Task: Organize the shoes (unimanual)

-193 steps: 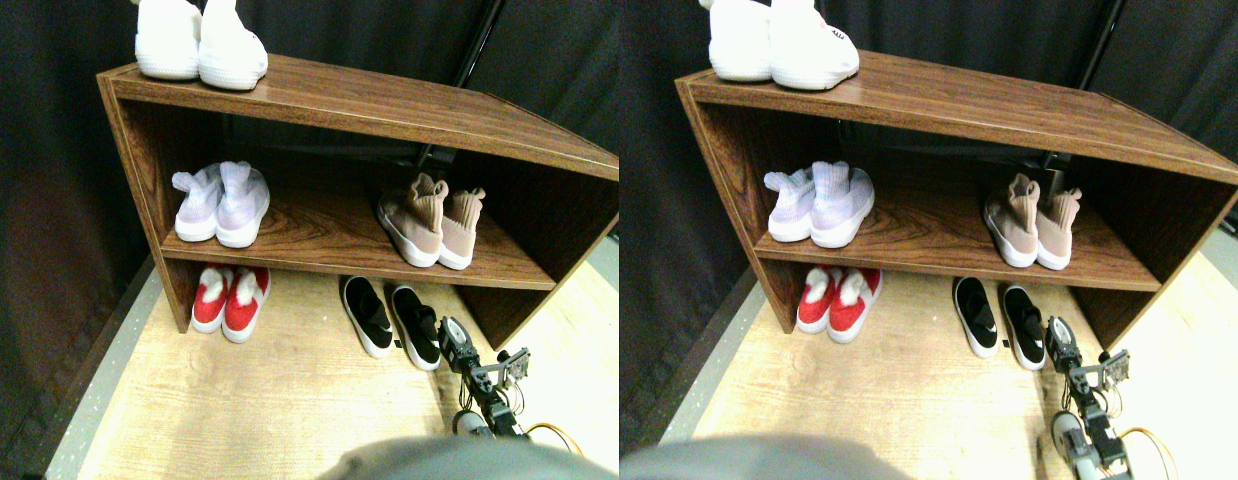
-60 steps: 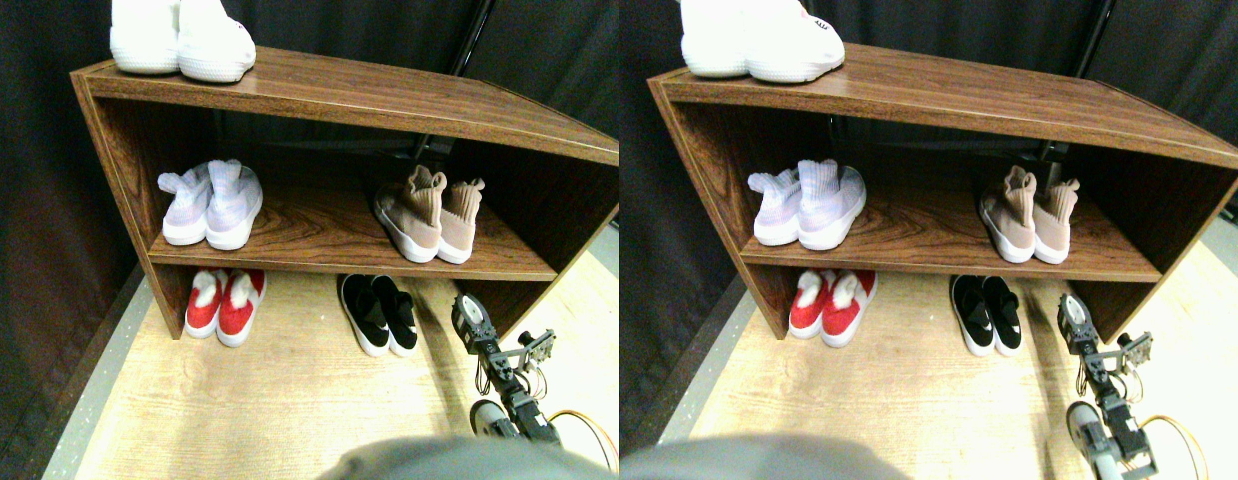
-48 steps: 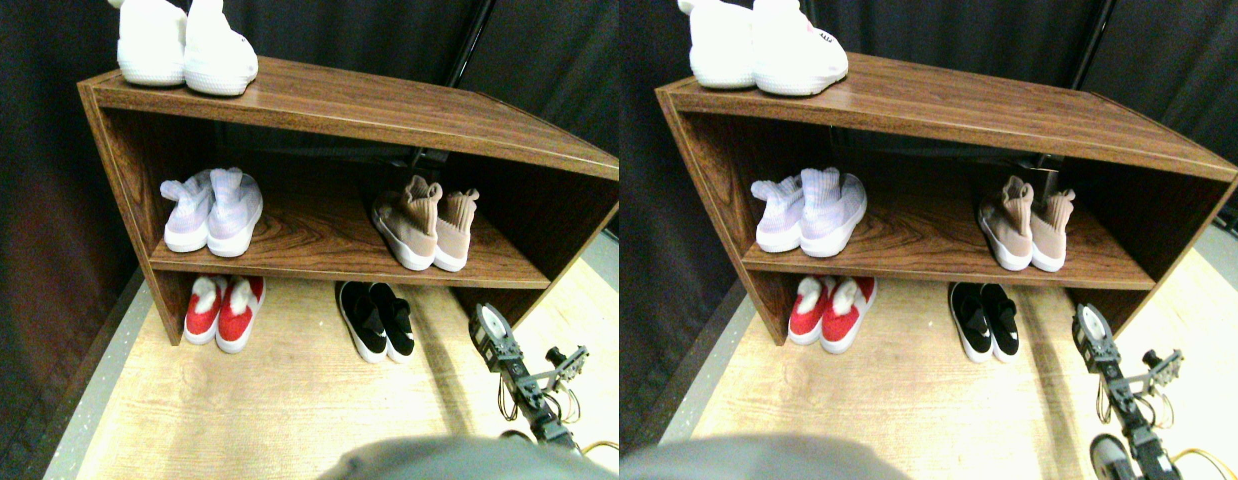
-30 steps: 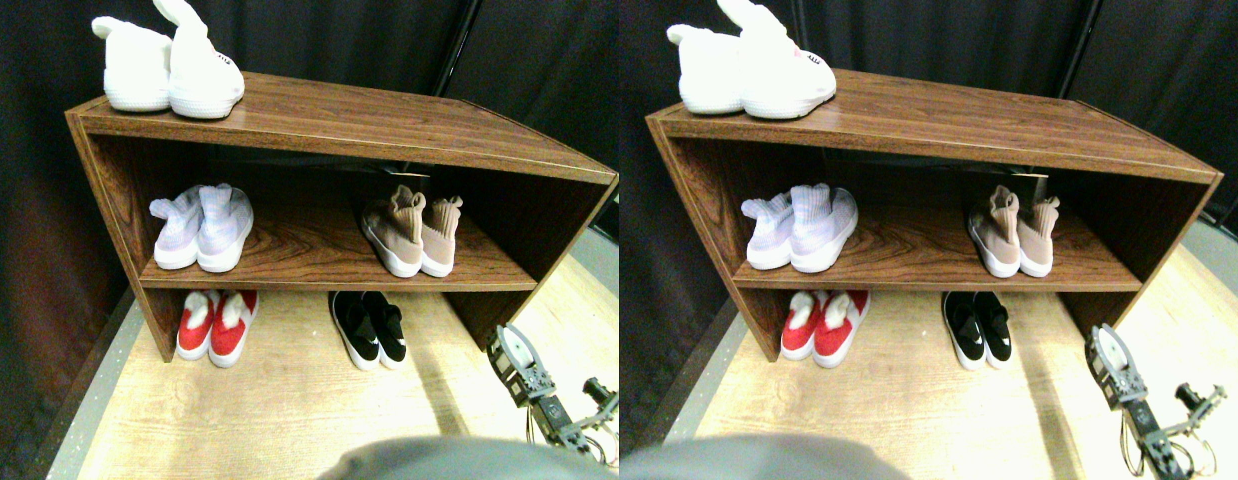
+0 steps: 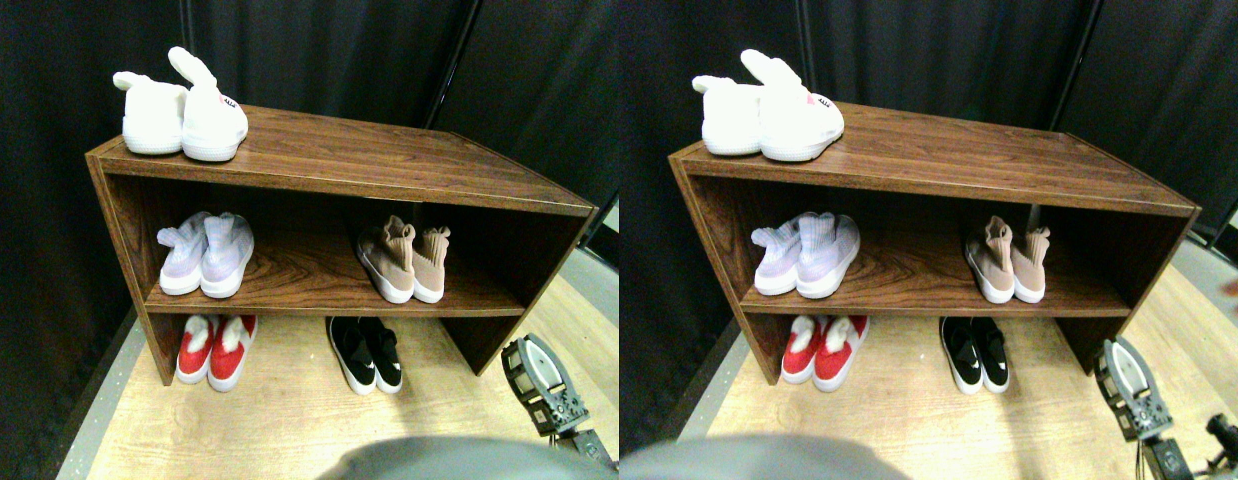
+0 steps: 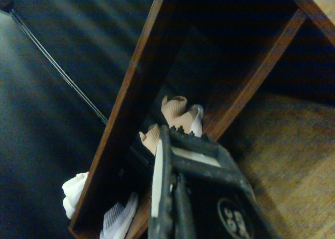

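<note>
- Compared with the earliest frame, your right gripper (image 5: 541, 375) has pulled back from the black slip-ons (image 5: 367, 352), which now sit side by side as a closed pair; the camera has also shifted, so the whole scene looks moved.
- Black slip-ons: on the floor (image 5: 279, 420) under the shelf unit (image 5: 379, 160), right of the red shoes (image 5: 214, 347).
- Tan knit sneakers (image 5: 404, 262): paired on the middle shelf, right of the pale lilac sneakers (image 5: 204, 253); white shoes (image 5: 182, 117) stand on the top board.
- Jaws: you cannot tell from either view whether they are spread or pressed together; nothing is seen held.
- Risk: the gripper hangs near the unit's right side panel, and the wrist view looks into the unit's open front, towards the tan sneakers. A careless swing could clip the panel or scatter a finished pair.
- A person's hand shows at the right edge of the right-eye view only; keep clear of it.
</note>
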Controlling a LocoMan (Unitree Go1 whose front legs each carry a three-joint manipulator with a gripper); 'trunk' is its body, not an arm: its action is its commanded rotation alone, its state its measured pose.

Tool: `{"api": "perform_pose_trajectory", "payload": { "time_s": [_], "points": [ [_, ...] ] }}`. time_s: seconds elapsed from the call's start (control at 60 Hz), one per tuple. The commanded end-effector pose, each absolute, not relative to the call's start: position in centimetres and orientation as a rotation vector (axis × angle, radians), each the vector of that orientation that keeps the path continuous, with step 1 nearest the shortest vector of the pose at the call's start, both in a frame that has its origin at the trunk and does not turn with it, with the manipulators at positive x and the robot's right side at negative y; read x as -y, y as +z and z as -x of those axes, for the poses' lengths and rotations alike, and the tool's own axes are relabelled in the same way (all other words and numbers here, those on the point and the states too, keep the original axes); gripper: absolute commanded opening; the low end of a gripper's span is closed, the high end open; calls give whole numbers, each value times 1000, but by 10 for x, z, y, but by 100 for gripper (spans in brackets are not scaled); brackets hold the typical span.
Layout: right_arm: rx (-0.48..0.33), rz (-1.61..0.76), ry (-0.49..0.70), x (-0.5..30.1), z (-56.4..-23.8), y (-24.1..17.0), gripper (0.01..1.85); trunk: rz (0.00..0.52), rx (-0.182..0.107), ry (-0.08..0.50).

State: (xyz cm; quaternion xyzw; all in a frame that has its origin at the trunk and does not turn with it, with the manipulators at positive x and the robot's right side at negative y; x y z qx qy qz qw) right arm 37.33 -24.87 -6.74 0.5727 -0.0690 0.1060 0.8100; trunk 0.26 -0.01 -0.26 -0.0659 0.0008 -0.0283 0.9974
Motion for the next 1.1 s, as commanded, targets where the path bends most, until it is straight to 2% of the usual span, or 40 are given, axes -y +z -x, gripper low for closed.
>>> {"api": "perform_pose_trajectory", "payload": {
  "time_s": [0.017, 0.6, 1.1],
  "points": [
    [182, -1199, 255, 243, -373, -60, 6, 143, 14, -53],
    [161, -1217, 273, 238, -386, -69, 6, 142, -4, -44],
    [165, -1231, 241, 235, -391, -71, 6, 143, -18, -46]
  ]
}}
